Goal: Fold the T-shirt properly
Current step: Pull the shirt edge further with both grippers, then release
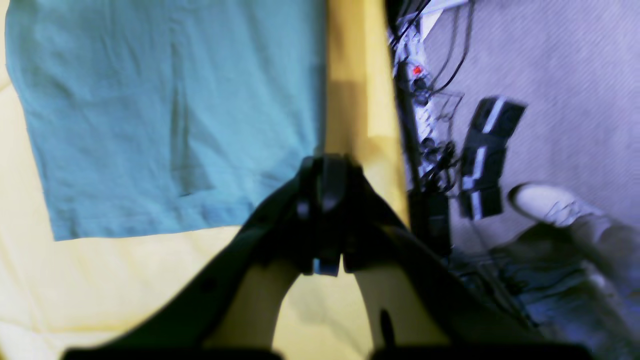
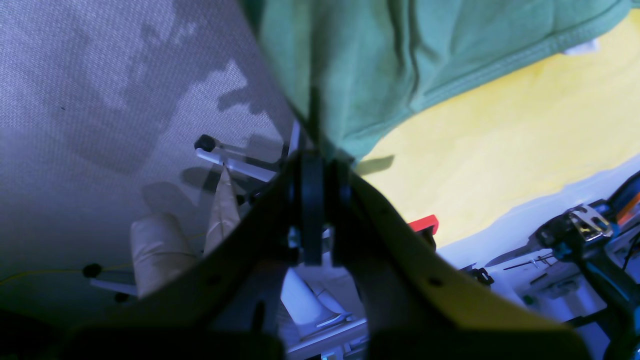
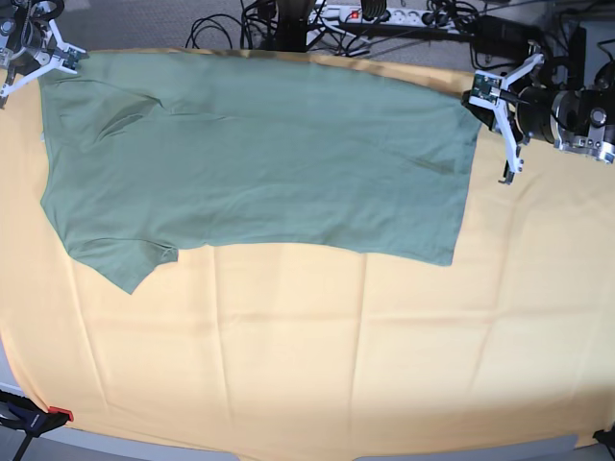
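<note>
where the t-shirt (image 3: 259, 154) lies spread | left gripper (image 3: 483, 94) pinches hem; right gripper (image 3: 60, 60) pinches shoulder

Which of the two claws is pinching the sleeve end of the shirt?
The right gripper, at the shoulder corner of the T-shirt; the left gripper is at the hem corner.

A lab: cables (image 3: 226, 24), power strip (image 3: 389, 13), clamped yellow cloth (image 3: 307, 365).
</note>
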Robot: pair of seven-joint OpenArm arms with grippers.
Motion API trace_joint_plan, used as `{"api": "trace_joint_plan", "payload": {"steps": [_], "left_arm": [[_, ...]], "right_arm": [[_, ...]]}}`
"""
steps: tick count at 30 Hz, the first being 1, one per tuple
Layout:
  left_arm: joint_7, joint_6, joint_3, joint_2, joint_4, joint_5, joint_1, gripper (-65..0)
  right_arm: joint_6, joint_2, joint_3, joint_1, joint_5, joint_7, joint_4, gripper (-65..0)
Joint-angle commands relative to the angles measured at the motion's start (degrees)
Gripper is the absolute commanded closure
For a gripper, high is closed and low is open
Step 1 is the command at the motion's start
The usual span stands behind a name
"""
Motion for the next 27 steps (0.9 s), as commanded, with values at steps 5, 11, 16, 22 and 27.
{"api": "trace_joint_plan", "payload": {"steps": [5, 11, 16, 22, 27], "left_arm": [[1.6, -0.06, -0.79, -1.36, 0.55, -4.9, -0.7, -6.7], [5.84, -0.06, -0.79, -1.4, 0.74, -5.16, -1.01, -36.4], [6.1, -0.06, -0.79, -1.4, 1.31, -5.16, -1.09, -36.2], [10.19, -0.06, -0.79, -1.4, 2.71, -10.4, -5.68, -36.2], [14.4, -0.06, -0.79, -1.75, 2.71, -18.8, -11.8, -36.2]], "right_arm": [[-0.46, 0.98, 0.63, -0.31, -0.9, -0.87, 0.61, -0.8], [-3.48, 0.98, 0.63, -0.28, -0.87, -0.9, 0.61, -35.4], [-4.66, 0.98, 0.66, -0.28, -0.92, -2.25, 1.36, -35.3], [-6.05, 0.98, 0.7, -0.31, -0.9, -7.56, 5.99, -35.3], [-6.54, 0.98, 2.01, -0.31, -0.85, -8.39, 9.35, -35.3]]}}
